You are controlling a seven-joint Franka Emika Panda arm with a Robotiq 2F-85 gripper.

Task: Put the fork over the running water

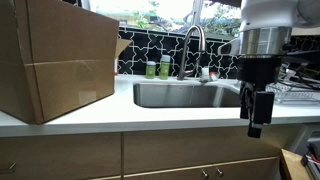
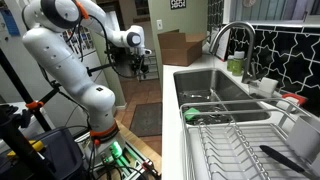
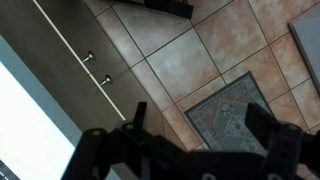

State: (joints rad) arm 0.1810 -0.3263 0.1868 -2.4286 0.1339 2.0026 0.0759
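My gripper hangs in front of the counter edge, out past the sink, and shows in the other exterior view over the floor. In the wrist view the two fingers stand apart with only floor tiles and a patterned rug between them, so it is open and empty. The curved faucet stands behind the sink; I cannot tell whether water runs. No fork is clearly visible. A dark utensil lies in the dish rack.
A large cardboard box fills one end of the counter. Green bottles stand by the faucet. A green item lies at the sink's near end. Cabinet drawers with handles are below the counter.
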